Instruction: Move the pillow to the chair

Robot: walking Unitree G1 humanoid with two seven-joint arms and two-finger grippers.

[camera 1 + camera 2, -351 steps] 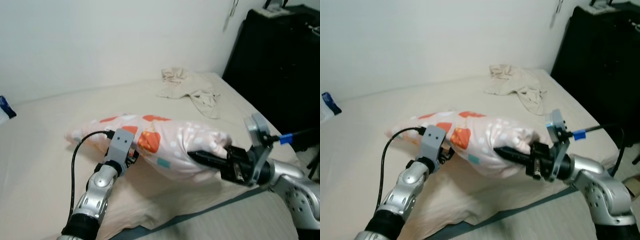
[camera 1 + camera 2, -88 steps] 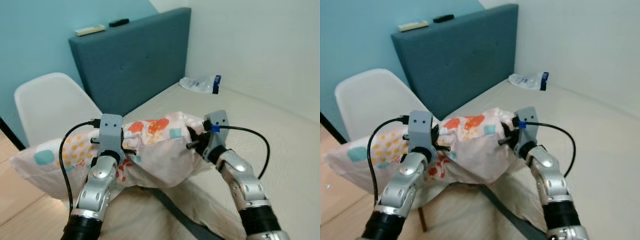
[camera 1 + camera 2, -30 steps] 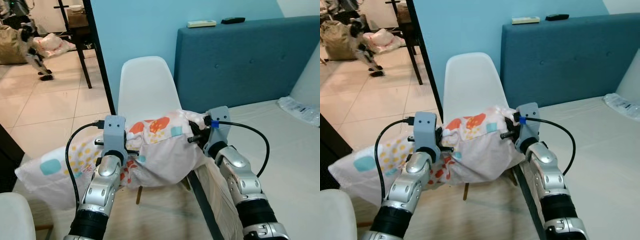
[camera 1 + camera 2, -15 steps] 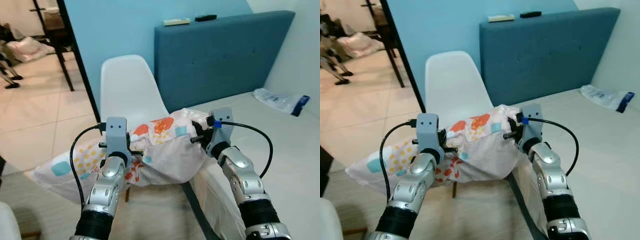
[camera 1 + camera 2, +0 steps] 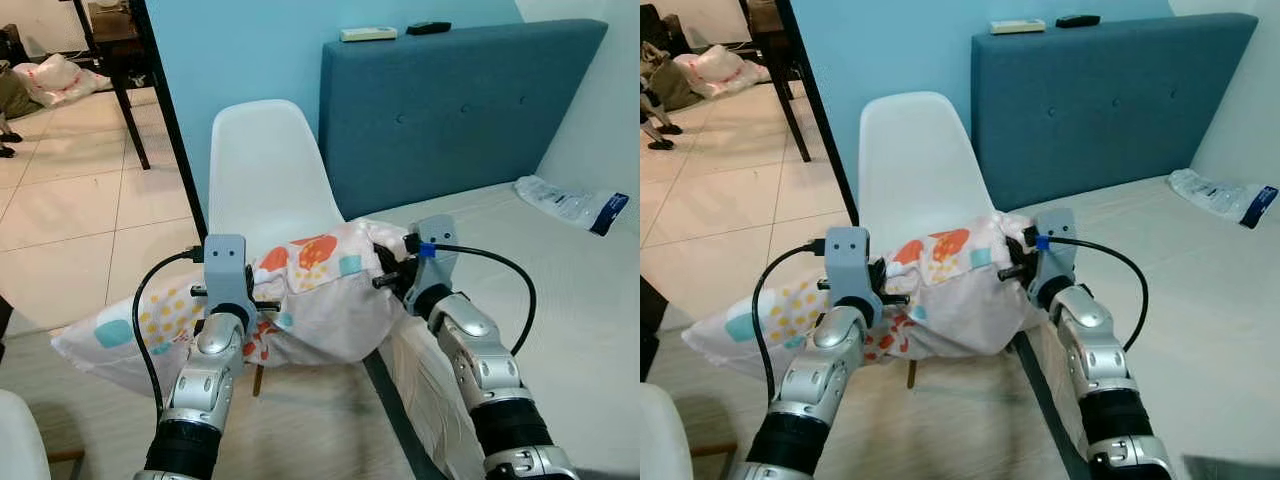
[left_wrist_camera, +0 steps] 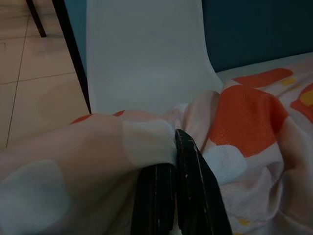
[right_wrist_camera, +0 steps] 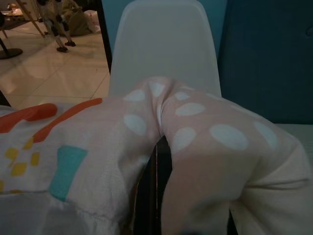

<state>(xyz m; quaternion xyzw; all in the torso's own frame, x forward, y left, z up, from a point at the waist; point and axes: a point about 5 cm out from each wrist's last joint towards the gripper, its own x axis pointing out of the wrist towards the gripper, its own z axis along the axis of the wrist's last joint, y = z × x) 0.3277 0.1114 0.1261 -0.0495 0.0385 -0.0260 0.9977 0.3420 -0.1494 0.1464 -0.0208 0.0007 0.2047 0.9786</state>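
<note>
Pale pink fabric pillow with orange, teal and yellow patches (image 5: 300, 300) is airborne, slung between both grippers in front of the white moulded plastic chair (image 5: 268, 170) — its seat is hidden behind the pillow. The pillow's left end sags low over the beige tiled floor (image 5: 70, 220).

Step in hand, as I read it: carry forward and set down on the seat. To do it well, I'd keep both pinches tight, lift the drooping end above seat height, centre on the backrest, lower, then release.

Left gripper (image 6: 172, 147): fingers clamped together on a fold of cloth, which wraps over the fingertips. Right gripper (image 7: 157, 147): fingers likewise closed, pinching a dotted fold near the pillow's right end — bulk hangs below and between the two.

Right of the chair: dark blue upholstered headboard (image 5: 450, 110), and cream mattress (image 5: 560, 290).
</note>
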